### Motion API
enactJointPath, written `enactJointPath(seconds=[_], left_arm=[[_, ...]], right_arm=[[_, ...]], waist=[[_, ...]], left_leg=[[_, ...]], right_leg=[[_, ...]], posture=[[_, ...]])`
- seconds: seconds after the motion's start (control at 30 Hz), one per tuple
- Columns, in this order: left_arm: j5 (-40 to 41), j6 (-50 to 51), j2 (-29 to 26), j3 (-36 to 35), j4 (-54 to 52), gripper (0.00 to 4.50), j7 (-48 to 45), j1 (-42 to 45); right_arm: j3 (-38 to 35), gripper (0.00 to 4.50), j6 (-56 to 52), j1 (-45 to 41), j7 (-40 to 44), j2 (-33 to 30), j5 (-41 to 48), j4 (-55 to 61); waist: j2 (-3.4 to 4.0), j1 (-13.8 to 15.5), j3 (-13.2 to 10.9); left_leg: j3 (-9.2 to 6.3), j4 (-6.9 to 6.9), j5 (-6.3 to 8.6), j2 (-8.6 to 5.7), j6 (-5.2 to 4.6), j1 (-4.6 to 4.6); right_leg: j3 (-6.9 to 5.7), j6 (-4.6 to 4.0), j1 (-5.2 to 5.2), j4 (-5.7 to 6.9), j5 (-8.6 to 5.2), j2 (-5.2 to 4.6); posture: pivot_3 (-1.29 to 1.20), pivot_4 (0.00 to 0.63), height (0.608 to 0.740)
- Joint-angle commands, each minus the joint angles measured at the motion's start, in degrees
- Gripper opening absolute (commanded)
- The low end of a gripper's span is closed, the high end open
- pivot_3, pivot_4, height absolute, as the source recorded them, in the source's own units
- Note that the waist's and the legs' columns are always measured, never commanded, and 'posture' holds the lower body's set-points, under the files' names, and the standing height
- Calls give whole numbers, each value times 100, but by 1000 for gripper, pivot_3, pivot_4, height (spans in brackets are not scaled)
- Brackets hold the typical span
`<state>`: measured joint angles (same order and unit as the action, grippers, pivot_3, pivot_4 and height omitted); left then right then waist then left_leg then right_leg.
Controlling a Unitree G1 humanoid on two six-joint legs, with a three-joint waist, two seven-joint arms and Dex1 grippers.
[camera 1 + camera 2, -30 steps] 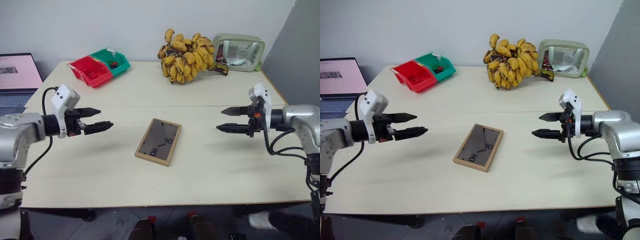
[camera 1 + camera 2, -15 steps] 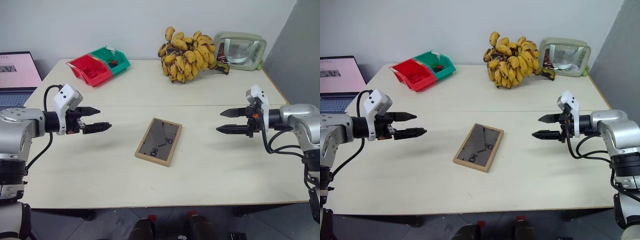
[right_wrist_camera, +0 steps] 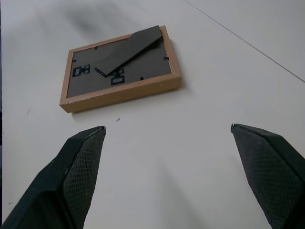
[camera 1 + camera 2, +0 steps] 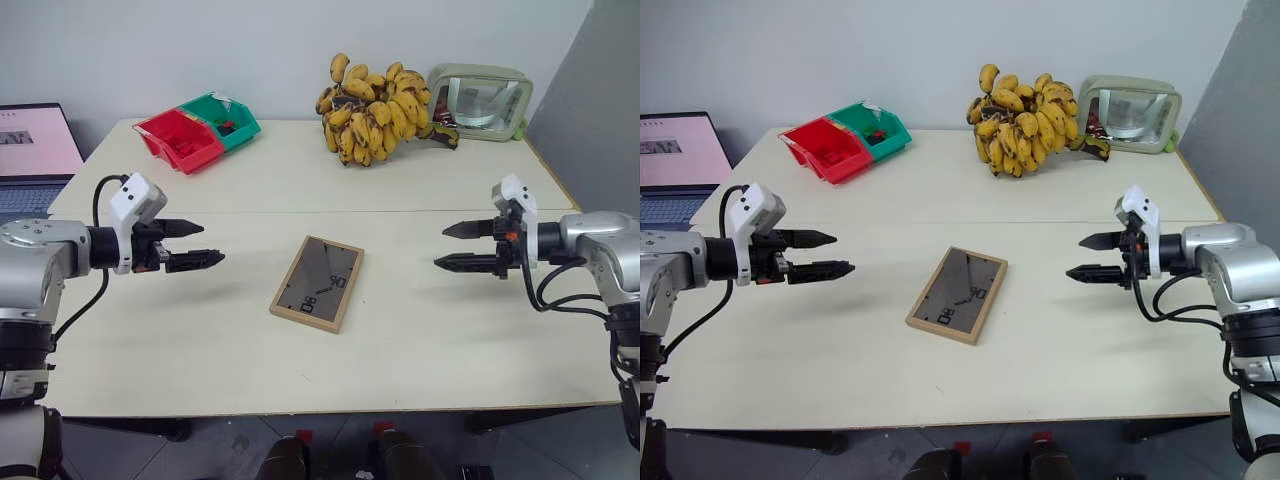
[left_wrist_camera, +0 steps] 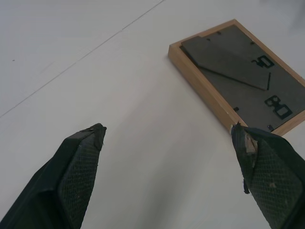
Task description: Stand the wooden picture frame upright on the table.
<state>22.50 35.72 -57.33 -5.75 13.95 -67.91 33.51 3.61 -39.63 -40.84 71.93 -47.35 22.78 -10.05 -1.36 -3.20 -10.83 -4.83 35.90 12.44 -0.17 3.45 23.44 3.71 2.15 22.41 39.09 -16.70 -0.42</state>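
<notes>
Left eye view: you've got the wooden picture frame (image 4: 317,283) lying flat, back panel up, mid-table (image 4: 430,330), just near of the seam. It's roughly halfway btwn both grippers, touching neither. Left gripper (image 4: 201,244) hangs to the frame's left, well apart, fingers spread, nothing held, pointing right toward it. Right gripper (image 4: 456,246) is off to the frame's right, also well apart, fingers parted & empty, pointing left. Wrist views confirm: left gripper fingers (image 5: 78,162) wide w/ frame ahead of them; same for the right. Far side: bananas (image 4: 375,108), red (image 4: 180,140) & green (image 4: 222,118) bins, pale green case (image 4: 478,102).
</notes>
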Motion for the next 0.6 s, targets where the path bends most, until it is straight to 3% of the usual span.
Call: enactJointPath(seconds=[0.03, 0.3, 0.47, 0.6], left_arm=[[47, -99, 161, -209, -32, 3500, 206, -129], [-797, -607, 971, 384, -8, 1897, 1281, -332], [-874, -433, 1555, 496, -696, 862, 1885, -757], [-774, -233, 1841, 399, -863, 9, 2123, -908]], right_arm=[[-81, 3351, -2, 166, -237, 33, -33, 310], [264, 1412, -41, 464, -1387, 781, -502, 796], [467, 125, 53, 608, -2024, 1353, -734, 855], [573, 0, 74, 547, -2299, 1768, -827, 689]], waist=[[0, 1, 0], [6, 6, 6], [6, 11, 7], [5, 11, 7]], left_leg=[[0, 0, 0, 0, 0, 0], [-7, 5, 0, -2, 0, -5], [-15, 15, 0, -7, 0, 20], [-19, 16, 0, -8, 0, 20]], right_leg=[[0, 0, 0, 1, 0, 0], [-2, 1, -9, 4, 1, -2], [-7, 5, 8, 5, 4, -9], [-11, 4, 9, 12, 4, -16]], posture=[[0, 150, 740], [0, 150, 740], [0, 150, 740], [0, 150, 740]])
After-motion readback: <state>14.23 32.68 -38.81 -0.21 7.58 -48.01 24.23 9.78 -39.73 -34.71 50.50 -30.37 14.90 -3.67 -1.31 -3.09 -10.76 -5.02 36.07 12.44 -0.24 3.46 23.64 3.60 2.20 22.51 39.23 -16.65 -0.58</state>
